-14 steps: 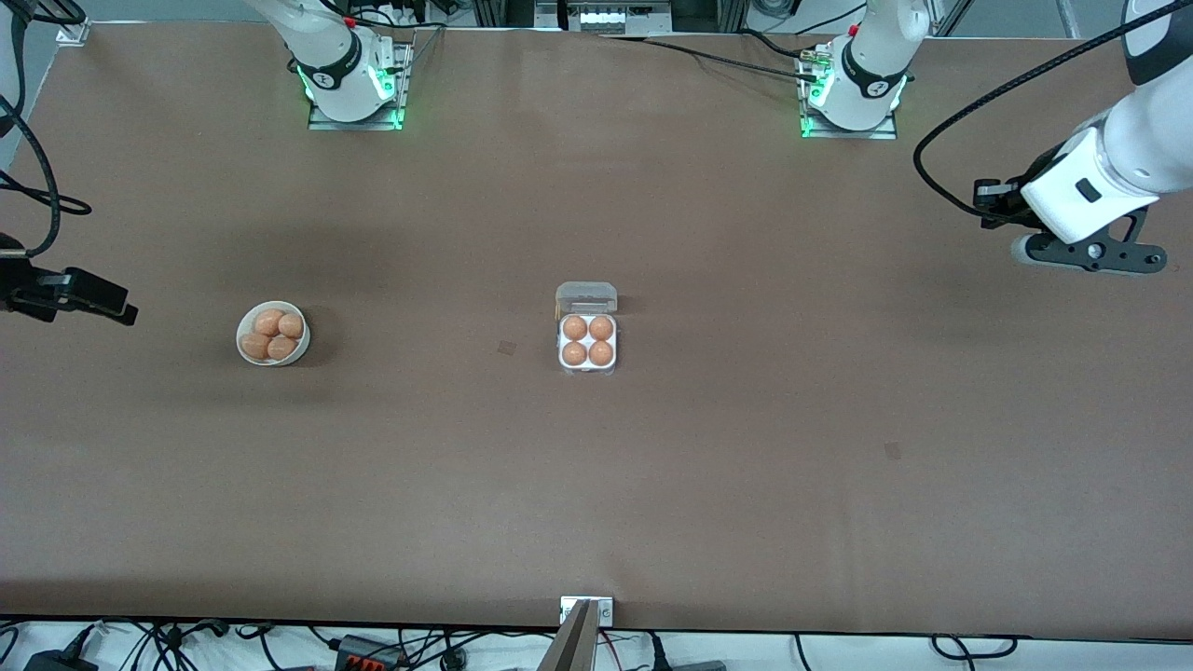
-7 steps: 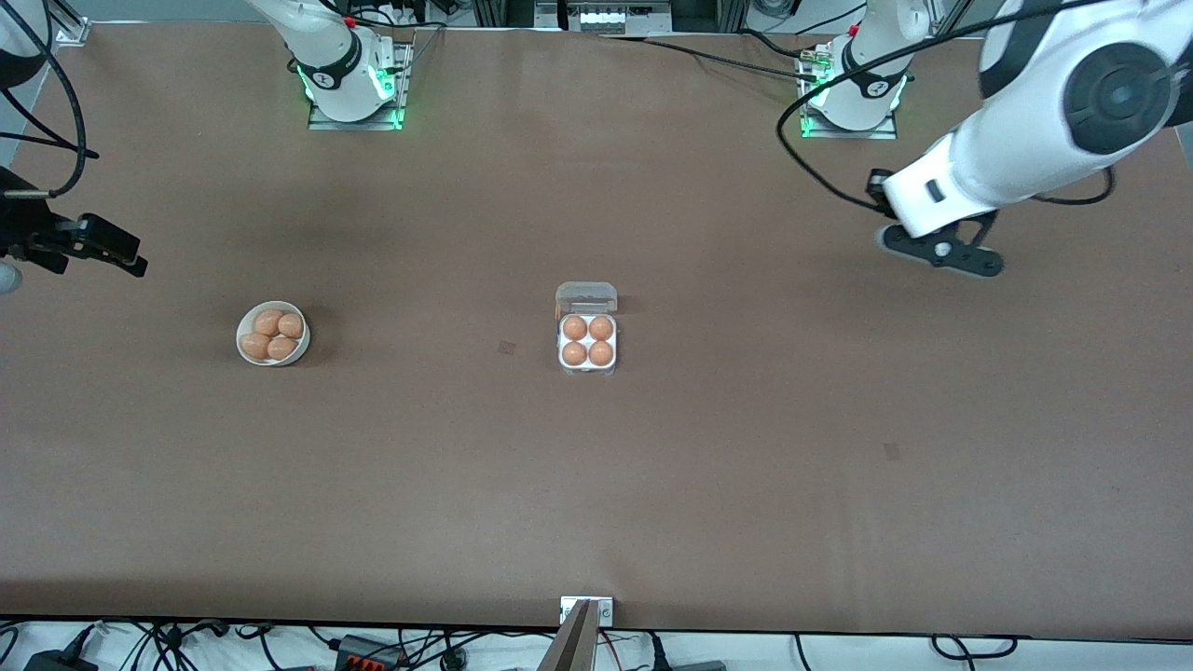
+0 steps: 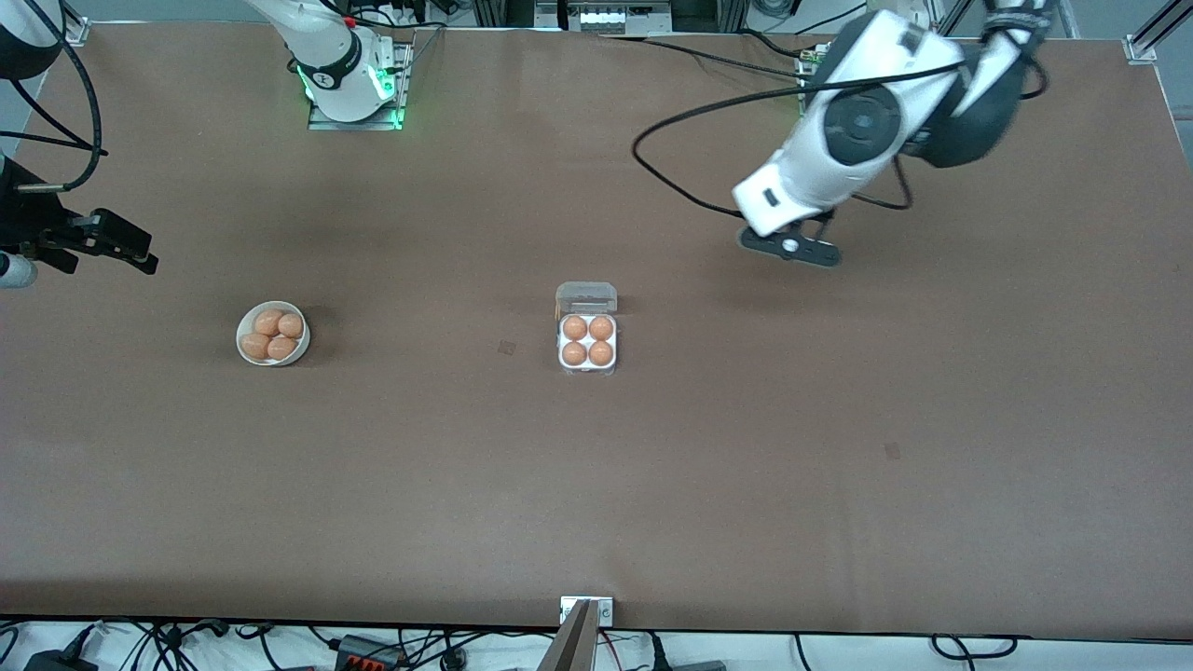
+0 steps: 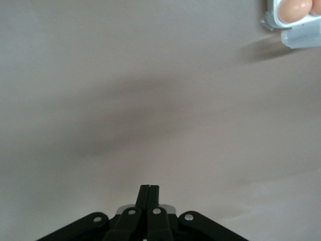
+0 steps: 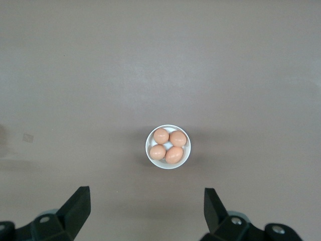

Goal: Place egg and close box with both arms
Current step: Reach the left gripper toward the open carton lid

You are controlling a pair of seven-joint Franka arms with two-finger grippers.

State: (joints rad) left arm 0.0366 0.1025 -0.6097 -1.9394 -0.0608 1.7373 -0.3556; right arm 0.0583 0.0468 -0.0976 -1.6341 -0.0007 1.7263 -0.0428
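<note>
My small square clear-plastic egg box (image 3: pixel 587 341), whitish tray with a hinged transparent lid (image 3: pixel 586 297), sits near the middle of the brown tabletop (image 3: pixel 596 485). All four of its round cells hold a smooth orange-brown egg (image 3: pixel 575 328), so I judge the placing part done. The lid stands open, tipped up at the edge of the tray farther from the front camera, so the closing is what remains.

My left pincer (image 4: pixel 149 190) hangs in the air over bare tabletop, toward the left arm's end of the table from the box, its two black fingers pressed together with nothing between them. From its wrist camera I catch only a corner of the box and parts of two eggs at the frame's edge, so I am not yet lined up with the lid.

My right pincer (image 5: pixel 147 203) is spread wide and empty, hovering above the round white bowl (image 3: pixel 272 333) at the right arm's end of the table, well apart from the box. Four more orange-brown eggs lie in that bowl; with the cells full, I see no place left for them.

What I think comes next: bring my left pincer to the box, fold the lid down over the eggs and press it shut.
</note>
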